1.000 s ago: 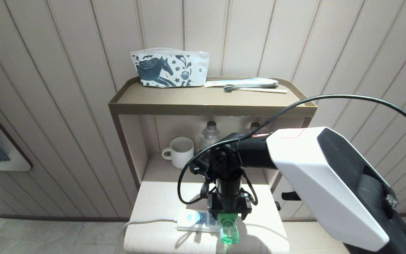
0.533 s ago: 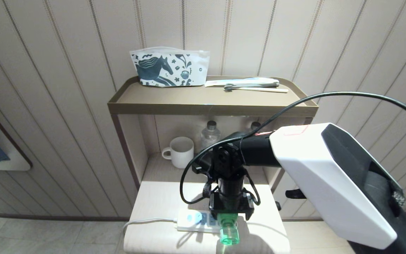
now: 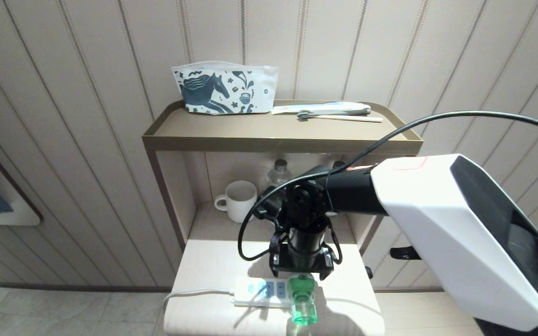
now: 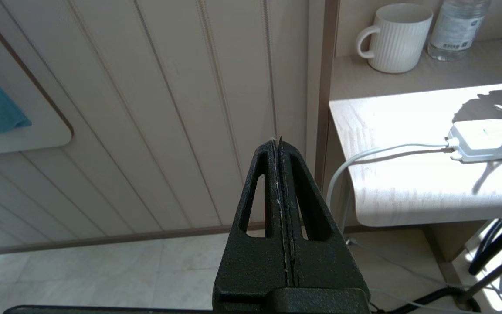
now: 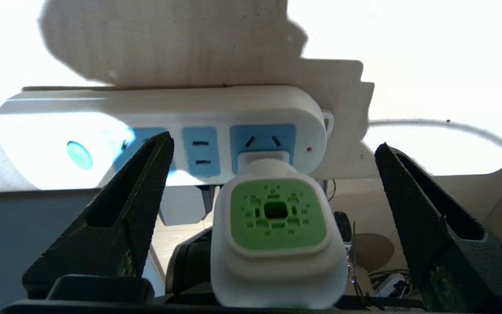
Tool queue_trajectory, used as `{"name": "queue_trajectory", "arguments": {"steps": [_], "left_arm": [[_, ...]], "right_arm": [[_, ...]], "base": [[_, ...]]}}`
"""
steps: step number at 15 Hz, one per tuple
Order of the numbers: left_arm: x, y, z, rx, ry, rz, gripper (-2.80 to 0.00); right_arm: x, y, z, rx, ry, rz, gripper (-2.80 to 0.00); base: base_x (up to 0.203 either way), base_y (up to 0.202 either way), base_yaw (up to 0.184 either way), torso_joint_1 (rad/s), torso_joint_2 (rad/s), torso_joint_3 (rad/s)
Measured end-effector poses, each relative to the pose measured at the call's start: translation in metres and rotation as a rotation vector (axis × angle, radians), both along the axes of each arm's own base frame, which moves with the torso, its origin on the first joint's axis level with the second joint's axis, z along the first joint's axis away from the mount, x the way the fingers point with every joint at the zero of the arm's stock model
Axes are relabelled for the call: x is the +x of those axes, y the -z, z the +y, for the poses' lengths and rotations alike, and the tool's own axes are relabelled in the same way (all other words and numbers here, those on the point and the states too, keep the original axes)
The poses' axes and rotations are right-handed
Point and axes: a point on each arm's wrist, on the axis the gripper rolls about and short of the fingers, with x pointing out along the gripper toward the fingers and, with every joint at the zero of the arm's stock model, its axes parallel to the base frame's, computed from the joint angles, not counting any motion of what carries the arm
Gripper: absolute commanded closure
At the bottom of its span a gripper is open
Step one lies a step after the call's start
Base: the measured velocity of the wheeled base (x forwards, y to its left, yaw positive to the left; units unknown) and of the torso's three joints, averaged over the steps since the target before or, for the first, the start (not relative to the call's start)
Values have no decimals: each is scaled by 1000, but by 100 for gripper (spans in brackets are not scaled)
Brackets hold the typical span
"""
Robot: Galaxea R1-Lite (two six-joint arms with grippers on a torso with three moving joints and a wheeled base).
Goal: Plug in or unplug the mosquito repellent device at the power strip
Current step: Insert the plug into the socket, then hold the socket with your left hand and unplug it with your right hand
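- Panelled wall behind; pale table (image 3: 213,266) carries the power strip (image 3: 262,291)
- mosquito repellent device (image 3: 302,303) sits plugged into the strip's end socket
- right gripper (image 3: 300,267) above it, fingers (image 5: 129,209) spread wide, touching nothing; back straight off, clear of the head
- left gripper (image 4: 280,150) parked, fingers pressed together

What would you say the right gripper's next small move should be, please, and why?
Probably lift the right gripper straight up and clear. Its fingers stand wide on either side of the mosquito repellent device without touching it, and the device's plug sits in a socket of the power strip, so plugging in looks finished. The left gripper is shut and parked off to the side.
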Motion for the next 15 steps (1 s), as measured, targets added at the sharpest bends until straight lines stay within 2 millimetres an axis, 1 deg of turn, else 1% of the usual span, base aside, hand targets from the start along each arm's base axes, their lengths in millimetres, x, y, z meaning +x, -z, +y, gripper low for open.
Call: {"name": "queue_trajectory", "arguments": {"steps": [2,3,9,10,12,15], "left_arm": [[0,0,0,0,0,1,0],[0,0,0,0,0,0,0],[0,0,0,0,0,0,0],[0,0,0,0,0,0,0],[0,0,0,-1,0,-3,0],[0,0,0,-2,1,-4,0]], "right_arm": [[-2,-8,-1,10,-3,-12,-280],[-4,-15,-2,19,-5,-23,-280],[-22,-69,-14,68,-15,-137,-280],[-26,-76,-17,71,-15,-153,0],[-35,-88,-22,68,-19,-178,0],[-61,-116,-37,51,-55,-242,0]], "base": [[0,0,0,0,0,0],[0,0,0,0,0,0],[0,0,0,0,0,0],[0,0,0,0,0,0],[0,0,0,0,0,0],[0,0,0,0,0,0]]}}
